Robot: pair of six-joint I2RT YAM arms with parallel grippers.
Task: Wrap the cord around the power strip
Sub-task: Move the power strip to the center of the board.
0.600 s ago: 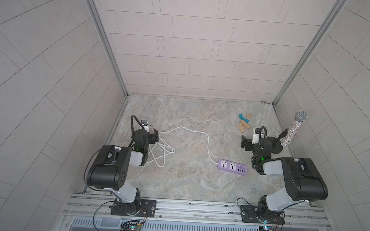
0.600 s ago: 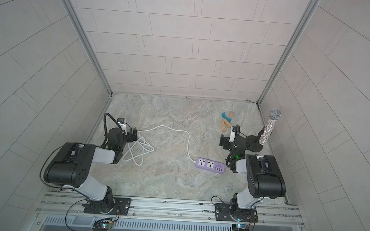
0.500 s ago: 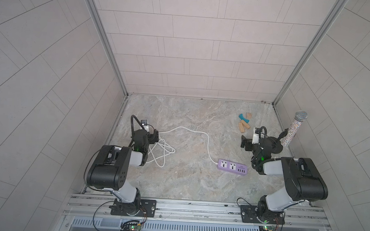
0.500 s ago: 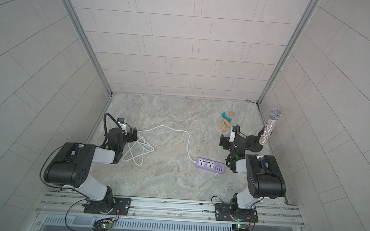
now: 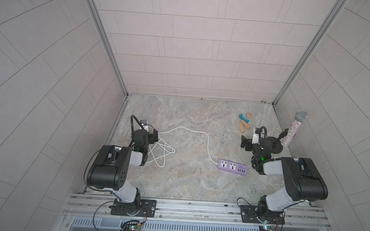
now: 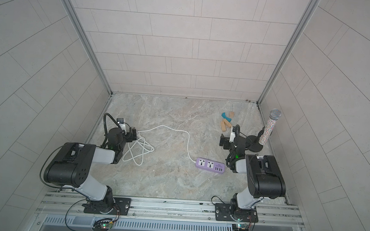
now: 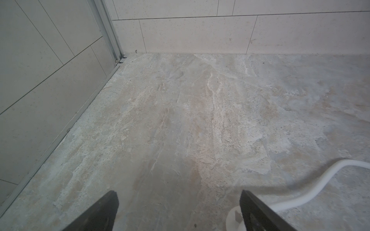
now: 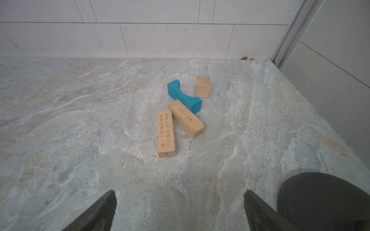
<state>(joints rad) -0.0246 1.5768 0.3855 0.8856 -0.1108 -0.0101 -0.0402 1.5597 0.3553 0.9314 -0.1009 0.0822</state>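
power strip [image 5: 232, 167] toward the worktop's [image 5: 186, 183] right edge, cord [image 5: 207, 142] trailing to coils at the left edge; blocks [image 5: 242, 126] and a microphone [image 5: 293, 130] near the far right corner.

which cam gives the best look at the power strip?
A top view: the power strip lies whole and unobstructed, sockets up, cord leaving its end; both top views show this. Left wrist shows only a stretch of cord; right wrist shows wooden blocks, no strip.

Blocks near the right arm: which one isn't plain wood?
The teal block: painted and curved on one side, lying between the small tan cube and the two long tan bars.
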